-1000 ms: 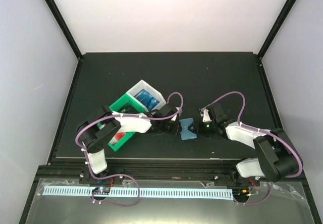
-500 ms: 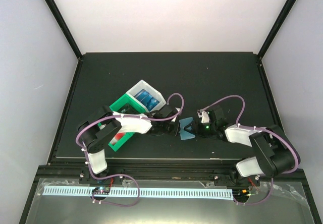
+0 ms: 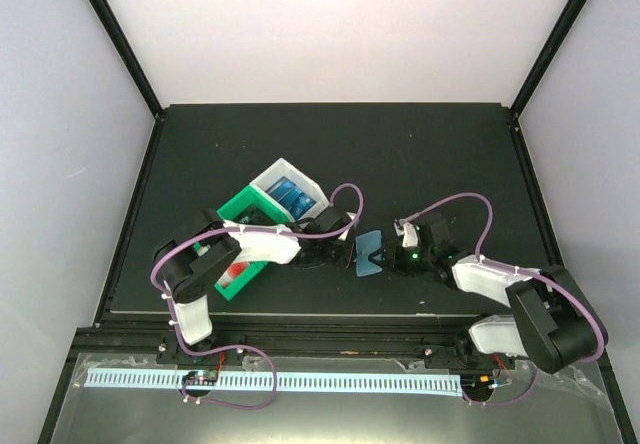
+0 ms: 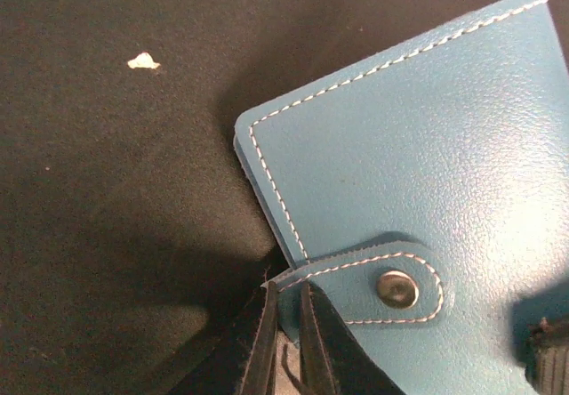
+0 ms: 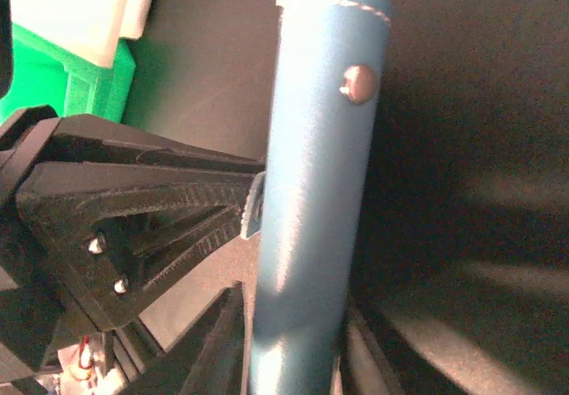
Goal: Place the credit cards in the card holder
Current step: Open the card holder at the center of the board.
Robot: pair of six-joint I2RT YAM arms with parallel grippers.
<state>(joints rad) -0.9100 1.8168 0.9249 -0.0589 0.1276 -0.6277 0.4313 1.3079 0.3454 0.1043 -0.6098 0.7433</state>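
Observation:
The teal card holder sits between my two grippers near the table's middle front. In the left wrist view the card holder shows its stitched face and snap tab. My left gripper is shut on the tab's end. In the right wrist view the card holder stands edge-on between my right gripper's fingers, which press on both its sides. Blue credit cards lie in the white bin, and a red-and-white one lies in the green bin.
A white bin and a green bin stand together left of centre, with my left arm over the green one. The right wrist view shows the green bin beyond the left gripper's black body. Black posts frame the table.
The right gripper has risen slightly and narrowed onto the card holder. The left gripper has closed on the tab. The card holder has shifted a little left.

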